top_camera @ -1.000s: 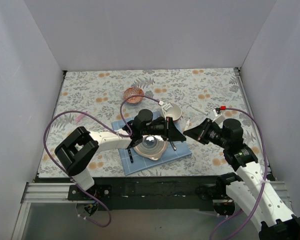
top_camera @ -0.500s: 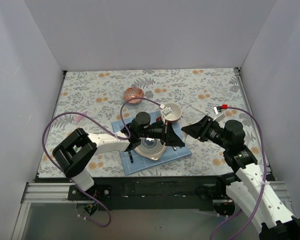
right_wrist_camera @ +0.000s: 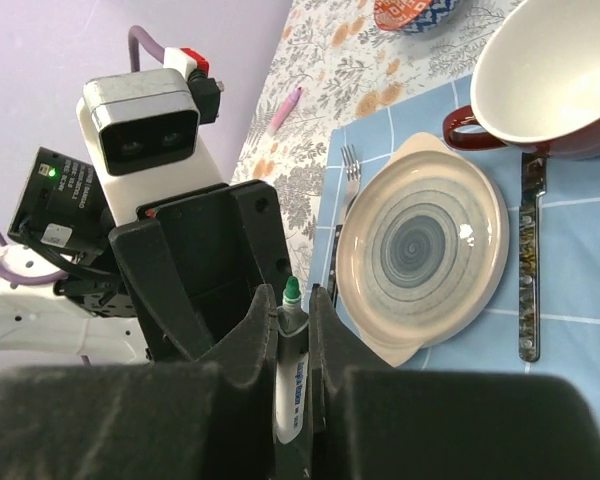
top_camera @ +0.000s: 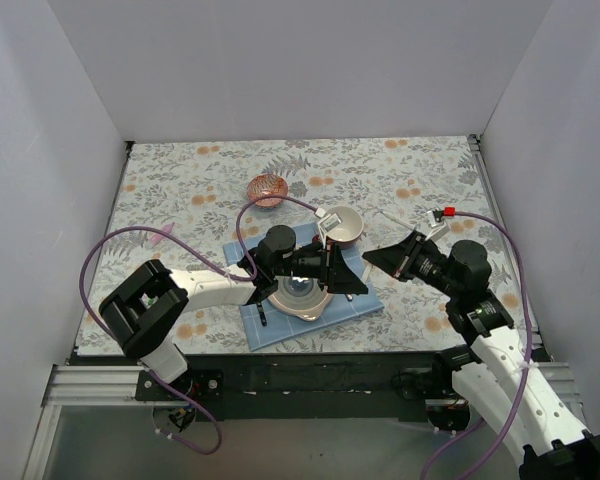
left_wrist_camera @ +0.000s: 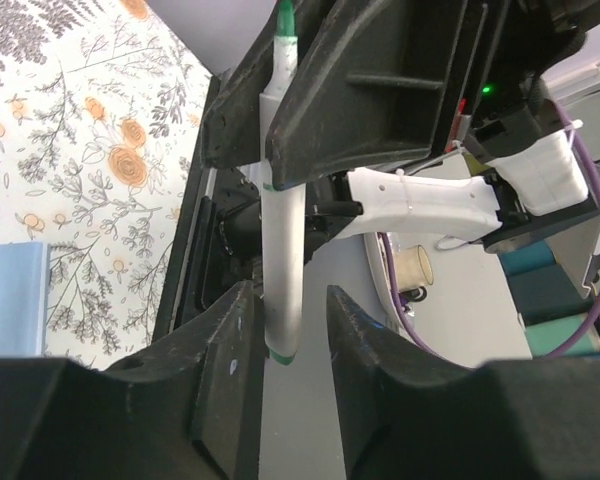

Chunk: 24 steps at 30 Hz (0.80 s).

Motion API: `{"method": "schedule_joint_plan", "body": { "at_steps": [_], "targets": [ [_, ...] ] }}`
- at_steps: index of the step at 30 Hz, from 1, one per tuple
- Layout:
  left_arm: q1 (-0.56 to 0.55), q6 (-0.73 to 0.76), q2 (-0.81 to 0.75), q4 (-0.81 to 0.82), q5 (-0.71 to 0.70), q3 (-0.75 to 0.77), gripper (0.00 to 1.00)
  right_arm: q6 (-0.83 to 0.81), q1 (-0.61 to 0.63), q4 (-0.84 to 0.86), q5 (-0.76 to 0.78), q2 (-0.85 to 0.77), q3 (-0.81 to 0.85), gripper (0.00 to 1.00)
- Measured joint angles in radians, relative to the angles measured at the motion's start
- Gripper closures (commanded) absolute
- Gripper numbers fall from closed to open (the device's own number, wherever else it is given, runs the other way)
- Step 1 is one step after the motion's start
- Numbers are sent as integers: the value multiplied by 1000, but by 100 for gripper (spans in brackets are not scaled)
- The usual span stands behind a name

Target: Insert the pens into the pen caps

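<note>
- top external view: both arms reach in over the blue placemat (top_camera: 352, 305), and their grippers meet tip to tip just beside the plate (top_camera: 300, 296), on its right.
- right gripper (right_wrist_camera: 292, 300): jaws pressed together on the green-tipped pen (right_wrist_camera: 291, 385). the green tip sticks out just past the fingertips, pointing at the left arm's wrist.
- left gripper (left_wrist_camera: 293, 292): jaws a little apart. the pen's lower end (left_wrist_camera: 281, 330), ringed in green, lies between the left fingers (left_wrist_camera: 230, 360). it sits close against one finger, with a gap showing before the other.
- green-tipped pen: white barrel, held clear of the table and bridging the two grippers.
- markings: blue print runs along the barrel in the right wrist view but is too small to read.
- pink pen (top_camera: 161, 236): lies on the floral tablecloth (top_camera: 180, 180), well to the left of the placemat and apart from both grippers.
- placemat contents: cream plate with a grey spiral centre, a fork (right_wrist_camera: 348, 175) just beside one side of it and a knife (right_wrist_camera: 528, 270) beside the other.
- white bowl (right_wrist_camera: 550, 70): red outside, sits at the placemat's far corner. the knife's upper end meets its rim.
</note>
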Motion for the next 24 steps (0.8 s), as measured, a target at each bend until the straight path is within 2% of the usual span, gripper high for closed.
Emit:
{"method": "schedule_joint_plan", "body": {
  "at_steps": [5, 8, 9, 12, 13, 15, 17, 20, 22, 24],
  "targets": [
    [0, -27, 12, 52, 24, 5, 65, 3, 0, 45, -19, -25, -30, 99],
    [0, -42, 37, 73, 35, 15, 71, 5, 0, 66, -30, -26, -47, 99],
    [0, -45, 43, 76, 39, 16, 74, 6, 0, 67, -35, -24, -51, 99],
    [0, -54, 60, 76, 47, 21, 96, 15, 0, 82, -48, -22, -64, 99],
    [0, -57, 67, 77, 50, 23, 100, 14, 0, 89, -50, -22, -66, 99],
    [1, -59, 75, 87, 56, 27, 100, 17, 0, 97, -53, -22, -71, 99],
    [1, -62, 79, 93, 60, 28, 100, 17, -1, 102, -56, -22, -74, 86],
    [2, -60, 79, 94, 63, 28, 100, 14, -1, 105, -59, -22, -74, 77],
    [2, -53, 79, 89, 62, 28, 100, 11, -1, 104, -61, -19, -74, 74],
    [2, -42, 78, 75, 60, 28, 100, 1, -1, 102, -61, -13, -73, 65]
  ]
}}
